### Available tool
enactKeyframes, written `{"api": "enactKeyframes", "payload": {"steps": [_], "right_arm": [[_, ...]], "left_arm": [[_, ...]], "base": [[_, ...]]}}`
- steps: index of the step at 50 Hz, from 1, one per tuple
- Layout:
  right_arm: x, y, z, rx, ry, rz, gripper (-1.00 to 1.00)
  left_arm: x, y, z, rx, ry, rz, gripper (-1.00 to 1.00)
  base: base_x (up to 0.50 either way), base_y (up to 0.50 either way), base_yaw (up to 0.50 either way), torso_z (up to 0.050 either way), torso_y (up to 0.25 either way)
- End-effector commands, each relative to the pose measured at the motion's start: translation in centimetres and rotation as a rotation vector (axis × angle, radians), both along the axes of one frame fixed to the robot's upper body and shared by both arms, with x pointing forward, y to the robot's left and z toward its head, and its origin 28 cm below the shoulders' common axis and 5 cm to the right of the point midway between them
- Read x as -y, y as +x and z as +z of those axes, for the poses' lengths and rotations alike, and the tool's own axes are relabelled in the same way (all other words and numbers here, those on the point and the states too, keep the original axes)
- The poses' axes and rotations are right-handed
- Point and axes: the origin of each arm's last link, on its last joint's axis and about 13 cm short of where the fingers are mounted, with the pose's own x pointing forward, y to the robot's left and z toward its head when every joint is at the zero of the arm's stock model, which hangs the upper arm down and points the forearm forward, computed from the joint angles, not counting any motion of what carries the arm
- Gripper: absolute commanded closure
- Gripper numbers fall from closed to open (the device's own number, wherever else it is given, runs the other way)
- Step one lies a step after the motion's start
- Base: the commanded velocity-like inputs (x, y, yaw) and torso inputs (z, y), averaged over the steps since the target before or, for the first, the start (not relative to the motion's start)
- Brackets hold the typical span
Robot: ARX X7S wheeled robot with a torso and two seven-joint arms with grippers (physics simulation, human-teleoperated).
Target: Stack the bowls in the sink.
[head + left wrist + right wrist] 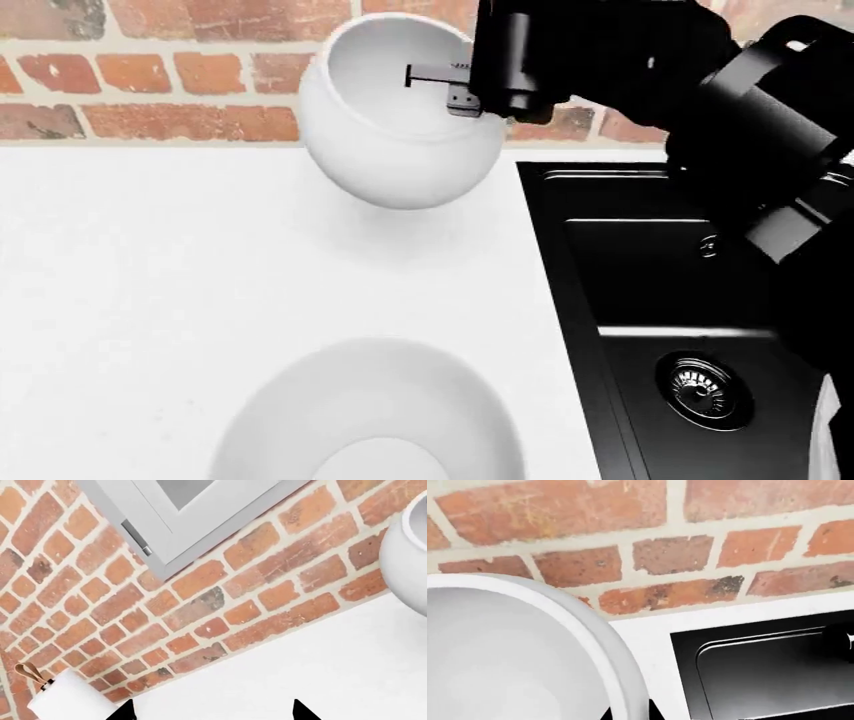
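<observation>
One white bowl (pixel 394 130) hangs tilted above the counter, just left of the black sink (pixel 667 270), in front of the brick wall. My right gripper (pixel 465 92) is shut on its rim, one finger inside the bowl. In the right wrist view the bowl's rim (pixel 617 680) runs between the two dark fingertips (pixel 655 713), with the sink (pixel 760 670) beyond. A second bowl (pixel 367 420) sits on the counter at the near edge of the head view. My left gripper (pixel 213 714) is open over bare counter, with a white bowl's side (pixel 408 555) off to one side.
The sink's round metal drain (pixel 705 390) lies in its near half. White counter (pixel 147 290) spreads left of the sink. The brick wall (pixel 174 70) backs it. A grey window frame (pixel 167 525) and a paper towel roll (pixel 63 700) show in the left wrist view.
</observation>
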Motion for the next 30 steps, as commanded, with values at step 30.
{"api": "enactKeyframes", "payload": {"steps": [30], "right_arm": [[6.0, -14.7, 9.4, 0.273, -0.365, 0.037, 1.0]], "left_arm": [[1.3, -0.3, 0.4, 0.036, -0.039, -0.092, -1.0]], "base": [[0.0, 0.0, 0.0, 0.0, 0.0]]}}
